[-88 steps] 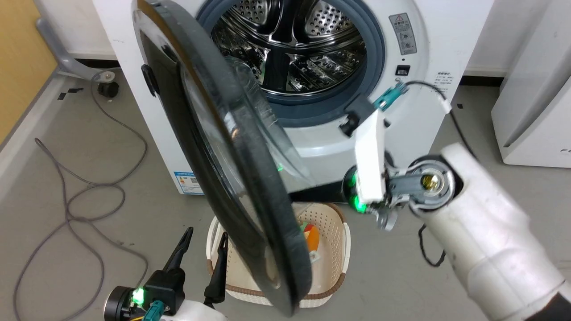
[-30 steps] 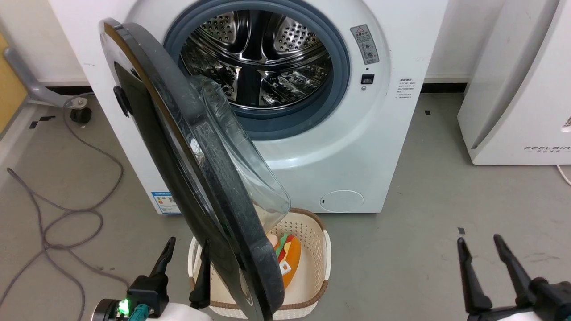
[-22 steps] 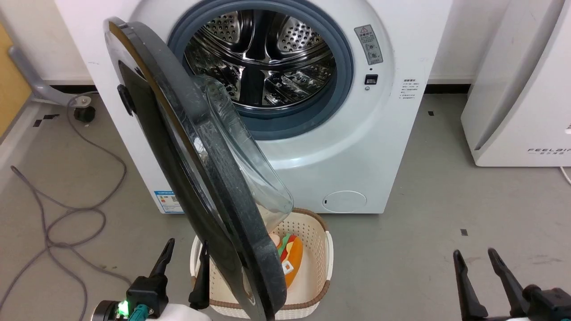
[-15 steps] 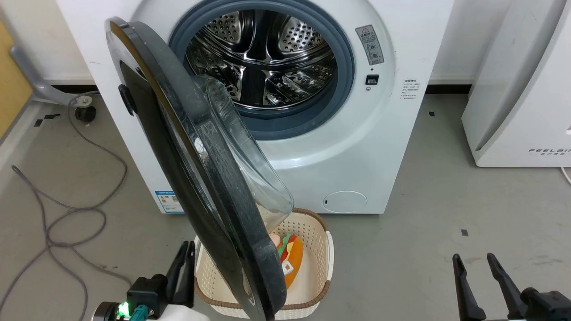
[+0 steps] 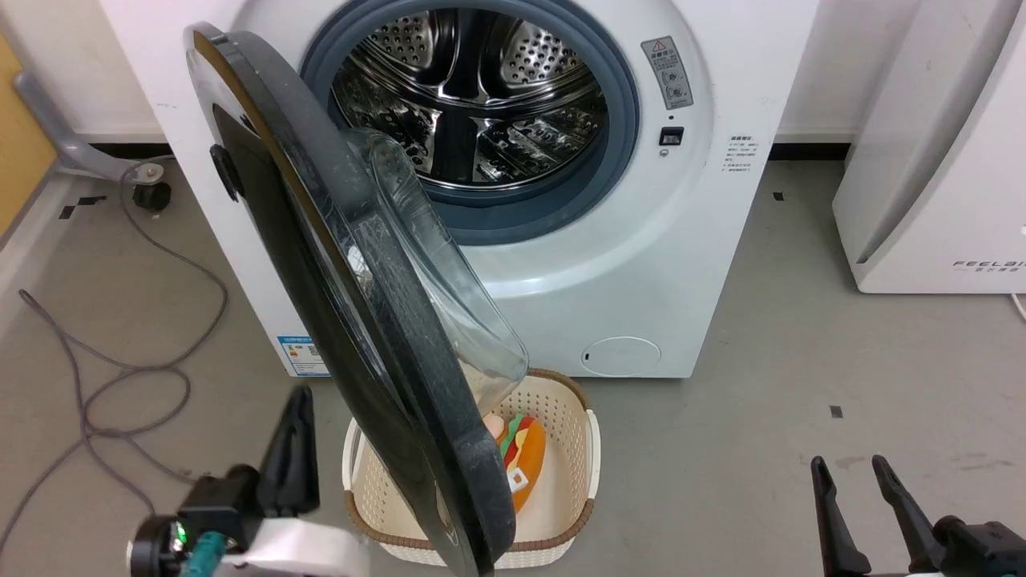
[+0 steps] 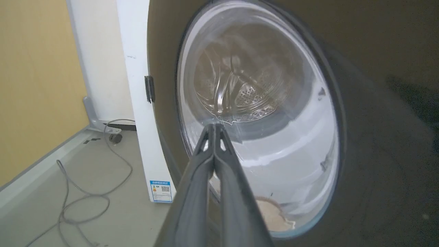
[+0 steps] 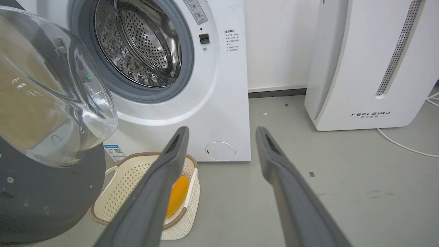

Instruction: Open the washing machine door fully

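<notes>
While the washing machine door (image 5: 345, 304) stands swung out from its hinge at the 9 o'clock side of the washing machine (image 5: 641, 264), it reads nearly edge-on in the head view. Its lower rim hangs over the basket (image 5: 595, 449) at 6 o'clock. Its clear bowl window bulges toward the machine front. The steel drum (image 5: 473, 88) is exposed at 12 o'clock.

The left gripper (image 5: 300, 398) is at 7 o'clock, on the door's outer-face side, jaws pressed together with nothing between them. In the left wrist view its tips point at the window glass; whether they touch it cannot be told.

The right gripper (image 5: 847, 463) is at 5 o'clock, well apart from the door, jaws spread and empty.

The basket holds a hot-dog-shaped toy (image 5: 525, 461). A grey cable (image 5: 120, 377) lies on the floor (image 5: 761, 449) at 9 o'clock. A white appliance (image 5: 938, 160) stands at 3 o'clock.
</notes>
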Controlling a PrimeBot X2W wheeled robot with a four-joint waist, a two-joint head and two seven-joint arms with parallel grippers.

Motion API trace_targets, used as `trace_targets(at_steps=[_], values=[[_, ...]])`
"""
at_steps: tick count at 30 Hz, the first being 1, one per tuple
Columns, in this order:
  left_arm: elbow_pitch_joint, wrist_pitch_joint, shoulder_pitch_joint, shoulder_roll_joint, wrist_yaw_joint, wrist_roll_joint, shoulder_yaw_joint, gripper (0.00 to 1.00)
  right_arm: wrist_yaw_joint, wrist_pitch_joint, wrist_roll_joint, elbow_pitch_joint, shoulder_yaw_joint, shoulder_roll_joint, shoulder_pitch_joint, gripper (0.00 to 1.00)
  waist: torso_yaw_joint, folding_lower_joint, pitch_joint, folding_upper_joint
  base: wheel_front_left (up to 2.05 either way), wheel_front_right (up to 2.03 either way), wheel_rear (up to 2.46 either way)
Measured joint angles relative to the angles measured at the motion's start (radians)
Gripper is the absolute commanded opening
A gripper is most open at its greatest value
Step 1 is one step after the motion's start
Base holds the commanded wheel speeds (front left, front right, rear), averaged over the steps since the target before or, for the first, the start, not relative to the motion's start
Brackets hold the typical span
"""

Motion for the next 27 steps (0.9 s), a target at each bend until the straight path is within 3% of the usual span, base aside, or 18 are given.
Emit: trace_targets(at_steps=[14, 21, 27], values=[[-0.448, 0.000, -0.009, -0.001, 0.035, -0.023, -0.030, 0.00, 0.000, -0.017, 0.018, 0.017, 0.005, 0.000, -0.002, 1.00, -0.001, 0.0001, 0.000, 0.0000, 0.00, 0.00, 0.00], [-0.656, -0.001, -0.033, -0.002, 0.008, -0.063, -0.125, 0.00, 0.000, -0.019, 0.019, 0.024, 0.013, 0.000, -0.006, 1.00, -0.003, 0.0001, 0.014, 0.0000, 0.00, 0.00, 0.00], [-0.730, 0.001, -0.046, -0.004, -0.026, -0.065, -0.236, 0.00, 0.000, -0.025, 0.019, 0.030, 0.012, 0.000, -0.014, 1.00, -0.003, 0.0001, 0.021, 0.0000, 0.00, 0.00, 0.00]])
